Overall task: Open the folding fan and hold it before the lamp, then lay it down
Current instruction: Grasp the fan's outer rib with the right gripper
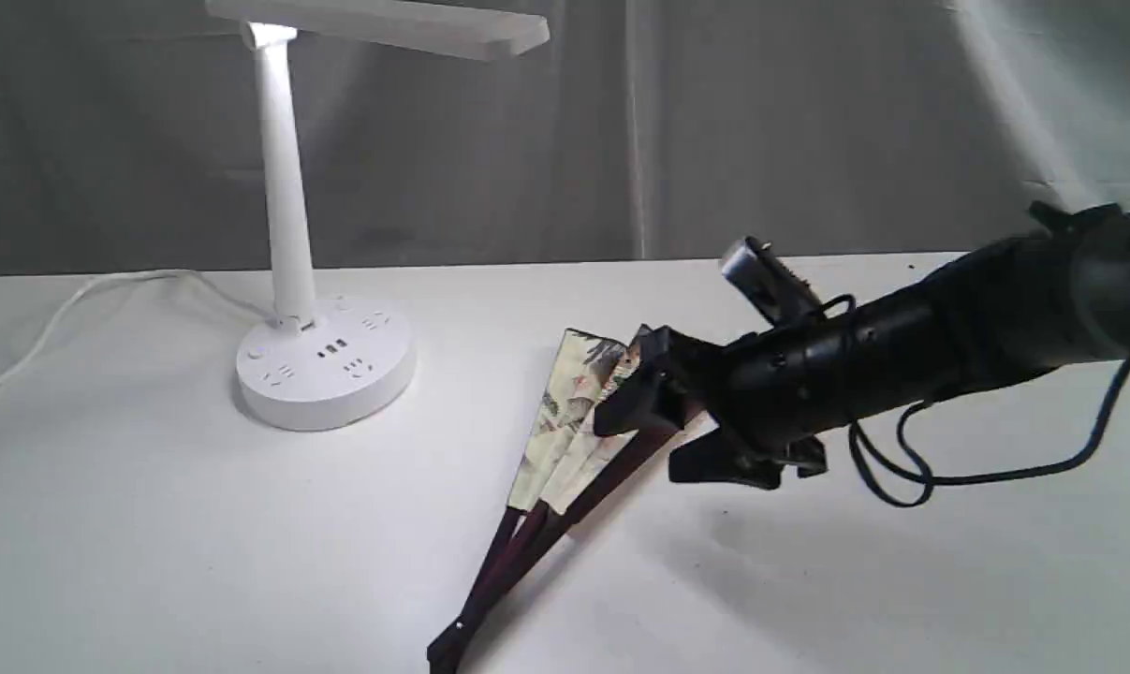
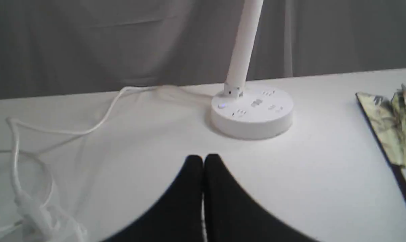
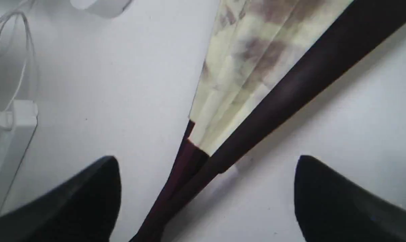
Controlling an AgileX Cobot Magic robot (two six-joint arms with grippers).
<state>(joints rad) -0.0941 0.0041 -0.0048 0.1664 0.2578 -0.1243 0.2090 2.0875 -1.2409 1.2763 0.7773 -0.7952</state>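
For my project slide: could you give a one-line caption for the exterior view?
Open right gripper poised over the partly spread folding fan lying on the white table, with the lamp standing nearby.

On the table (image 1: pixel 153 524): one fan (image 1: pixel 565 421) | one lamp (image 1: pixel 284 187) | one cord (image 1: pixel 68 304) | above the table, two grippers: left gripper (image 2: pixel 203 158), right gripper (image 1: pixel 641 445)

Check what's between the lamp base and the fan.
Only bare table between the lamp base and the folding fan, seen in the exterior view.
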